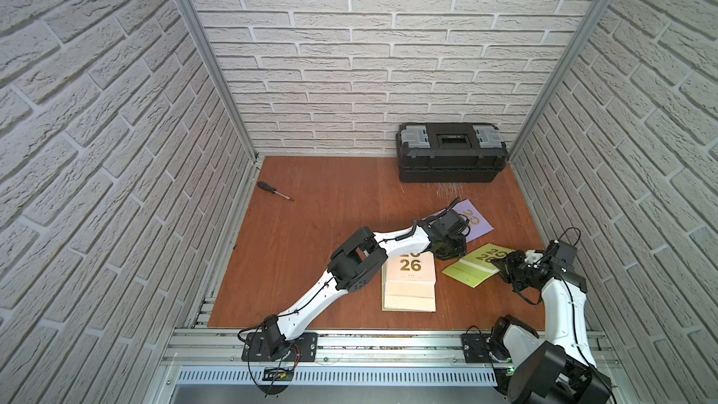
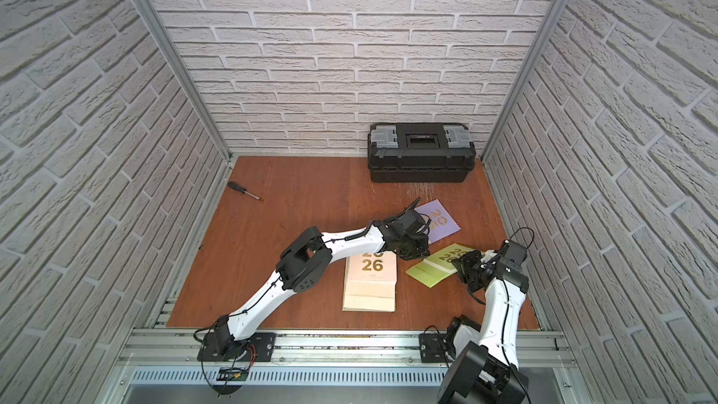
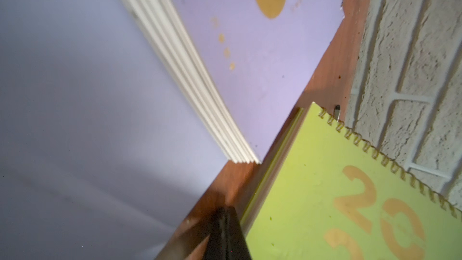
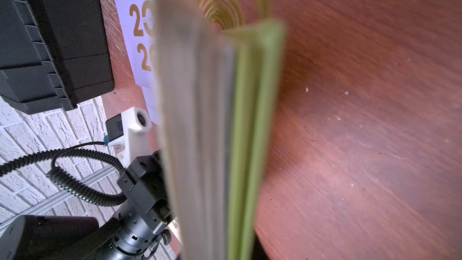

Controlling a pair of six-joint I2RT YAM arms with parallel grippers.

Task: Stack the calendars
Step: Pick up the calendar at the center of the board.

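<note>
Since each calendar looks light, thin and floppy except at its covers and wire spine, an edge grip close to the spine is judged safest. On the table (image 1: 311,246), a peach-topped stack (image 1: 410,285) is seen front and centre. A lavender calendar (image 1: 480,223) is set behind it and a lime green calendar (image 1: 472,266) to its right, pinched at one edge by the right gripper (image 1: 505,264). The left gripper (image 3: 226,231) is closed on nothing.

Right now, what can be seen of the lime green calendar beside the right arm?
The lime green calendar is flat card with gold 2026 on its cover, a gold wire spiral along its far edge, pale pages between green boards. It is tilted, its right edge raised off the brown table, cover up. Its right edge sits between the right gripper's jaws; a firm grip is not clear.
</note>
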